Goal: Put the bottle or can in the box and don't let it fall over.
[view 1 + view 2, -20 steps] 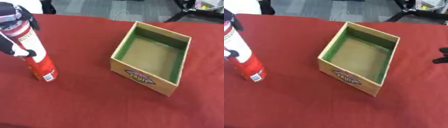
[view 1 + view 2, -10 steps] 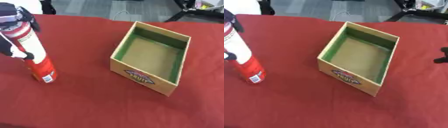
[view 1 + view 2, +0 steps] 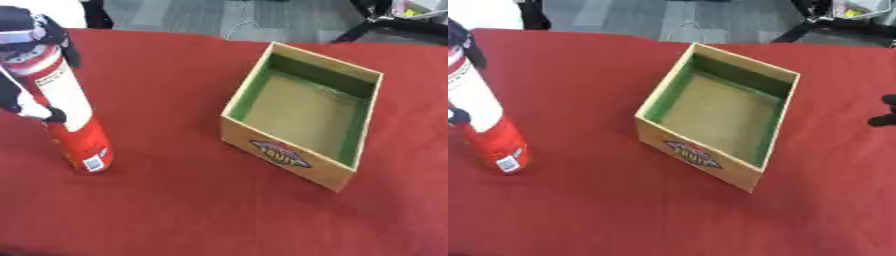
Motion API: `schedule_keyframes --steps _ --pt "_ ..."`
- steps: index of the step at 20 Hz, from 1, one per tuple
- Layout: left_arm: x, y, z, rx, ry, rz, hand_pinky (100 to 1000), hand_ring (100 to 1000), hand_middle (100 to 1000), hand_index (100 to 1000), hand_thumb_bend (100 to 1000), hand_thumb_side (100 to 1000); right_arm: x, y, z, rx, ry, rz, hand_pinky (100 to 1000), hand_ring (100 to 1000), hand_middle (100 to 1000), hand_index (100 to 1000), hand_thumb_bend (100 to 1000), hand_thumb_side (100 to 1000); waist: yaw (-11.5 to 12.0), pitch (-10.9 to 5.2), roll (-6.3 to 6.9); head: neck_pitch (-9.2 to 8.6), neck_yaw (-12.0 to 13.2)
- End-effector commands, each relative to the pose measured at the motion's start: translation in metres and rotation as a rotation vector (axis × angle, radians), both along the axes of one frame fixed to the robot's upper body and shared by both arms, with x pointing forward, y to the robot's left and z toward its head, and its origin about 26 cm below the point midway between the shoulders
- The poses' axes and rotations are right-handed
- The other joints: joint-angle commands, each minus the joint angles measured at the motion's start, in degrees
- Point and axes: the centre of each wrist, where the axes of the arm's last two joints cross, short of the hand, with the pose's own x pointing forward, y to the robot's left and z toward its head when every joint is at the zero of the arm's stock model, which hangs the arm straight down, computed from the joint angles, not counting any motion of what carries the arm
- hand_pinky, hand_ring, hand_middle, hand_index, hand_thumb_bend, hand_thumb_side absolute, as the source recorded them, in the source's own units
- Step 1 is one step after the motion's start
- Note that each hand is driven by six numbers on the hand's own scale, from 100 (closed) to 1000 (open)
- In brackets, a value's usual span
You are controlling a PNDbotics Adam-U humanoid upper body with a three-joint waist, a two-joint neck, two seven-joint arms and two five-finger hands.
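the tall red and white can (image 3: 63, 107) stands on the red counter (image 3: 175, 210) at its left side, well apart from the open box (image 3: 302, 114), which holds nothing yet. the left robot hand (image 3: 31, 102) is curled round the can's upper half, dark fingers showing at its side and near the cap. the right robot hand (image 3: 883, 112) barely shows at the right edge; i cannot tell its fingers' state. the grasp looks made; the lift, carry and upright placement remain.
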Motion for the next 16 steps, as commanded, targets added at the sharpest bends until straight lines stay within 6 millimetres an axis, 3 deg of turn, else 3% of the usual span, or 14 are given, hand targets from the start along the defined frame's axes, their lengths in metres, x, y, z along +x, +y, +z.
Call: schedule_keyframes --steps 1,2,3,4,16 --pt "-0.009 -0.002 0.020 -0.023 -0.081 -0.015 100 100 100 134 583 100 -0.003 -0.002 0.010 -0.017 -0.027 0.001 1000 676 763 943 100 637 0.1 -1.26 0.32 0.09 -0.1" --pt "-0.010 -0.003 0.022 -0.035 -0.095 -0.021 100 100 100 134 501 100 -0.003 -0.002 0.010 -0.016 -0.026 0.000 1000 676 763 943 100 637 0.1 -1.34 0.34 0.17 -0.2" --pt "-0.012 -0.004 0.025 -0.048 -0.108 -0.028 100 100 100 134 575 100 -0.003 -0.002 0.010 -0.016 -0.026 0.000 1000 676 763 943 100 637 0.2 -1.44 0.37 0.24 -0.2" --pt "-0.014 -0.005 0.028 -0.059 -0.120 -0.033 100 100 100 134 587 100 -0.004 -0.003 0.010 -0.015 -0.025 -0.001 1000 676 763 943 100 637 0.3 -1.54 0.41 0.31 -0.3" --pt "-0.025 -0.013 0.045 -0.082 -0.188 -0.068 100 100 100 134 645 100 -0.005 -0.004 0.009 -0.004 -0.018 -0.009 1000 676 763 945 100 638 0.6 -2.49 0.97 0.95 -0.6"
